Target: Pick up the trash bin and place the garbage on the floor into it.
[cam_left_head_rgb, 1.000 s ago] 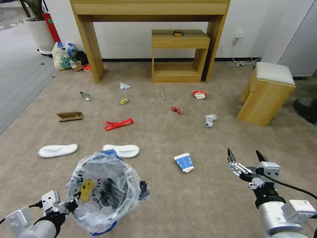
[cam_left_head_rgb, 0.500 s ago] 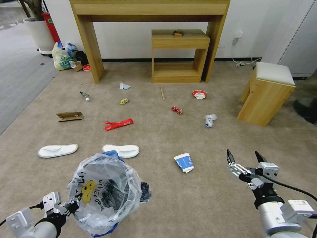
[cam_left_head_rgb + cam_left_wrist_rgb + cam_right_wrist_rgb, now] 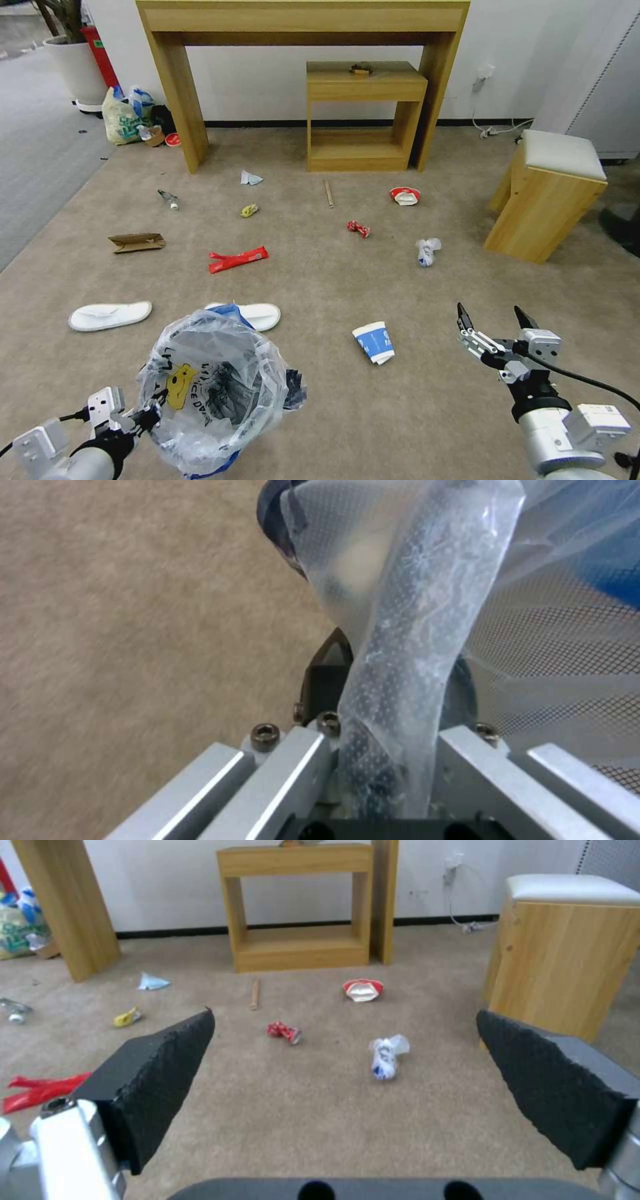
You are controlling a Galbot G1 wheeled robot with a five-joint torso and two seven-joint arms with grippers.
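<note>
Left end effector [image 3: 148, 417] grips trash bin [image 3: 213, 393]; print unreadable

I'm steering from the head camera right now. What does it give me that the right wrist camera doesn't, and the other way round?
Head view alone: the left gripper shut on the rim of the trash bin, both white slippers, the blue-white paper cup and the brown cardboard.

Right wrist view alone: a close look between the right gripper's spread black pads, which hold nothing and frame the crumpled cup.

Both: the beige carpet, the red wrapper, the wooden stick, the long red wrapper and the padded stool.
</note>
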